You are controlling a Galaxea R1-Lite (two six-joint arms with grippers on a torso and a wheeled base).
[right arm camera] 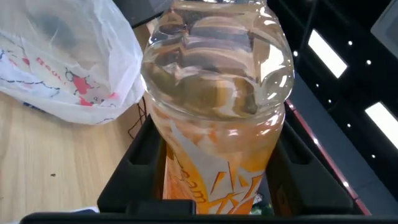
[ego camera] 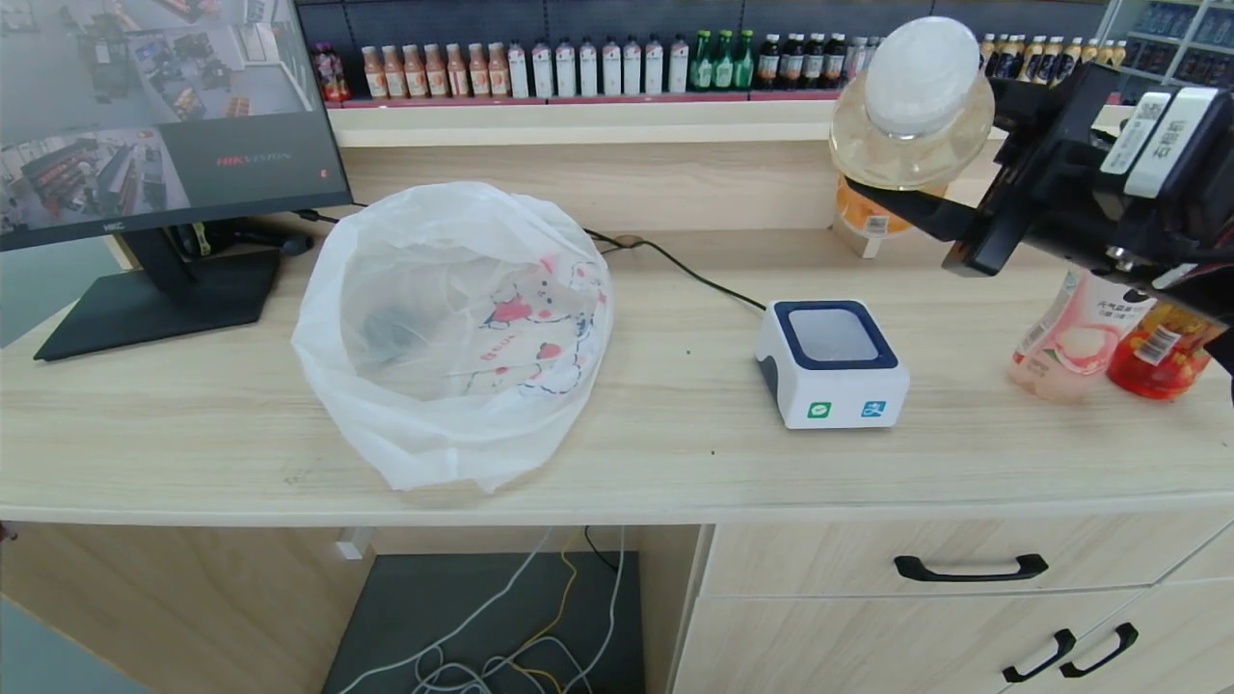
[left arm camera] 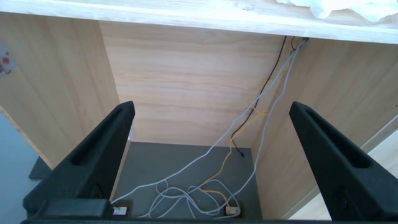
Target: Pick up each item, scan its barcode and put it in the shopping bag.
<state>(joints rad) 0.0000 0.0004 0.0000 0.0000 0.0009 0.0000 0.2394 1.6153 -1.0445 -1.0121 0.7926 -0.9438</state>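
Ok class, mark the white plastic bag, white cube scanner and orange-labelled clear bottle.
White plastic bag (ego camera: 434, 453), head view, front wall.
White cube scanner (ego camera: 831, 337), head view, top window.
Orange-labelled clear bottle (right arm camera: 217, 81), right wrist view, clear shoulder.

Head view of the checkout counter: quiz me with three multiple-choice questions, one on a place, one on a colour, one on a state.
1. Where does the barcode scanner stand relative to the shopping bag?
A. To the robot's right of it.
B. Inside it.
C. To the robot's left of it.

2. What colour is the cap of the orange-labelled bottle?
A. Red.
B. White.
C. Green.

3. What state is the right gripper in?
A. Open over the barcode scanner.
B. Hanging open and empty.
C. Shut on the orange-labelled bottle.

Answers: 1 A, the barcode scanner sits on the counter to the right of the shopping bag. 2 B, the cap facing the head camera is white. 3 C, the right wrist view shows its fingers against both sides of the bottle.
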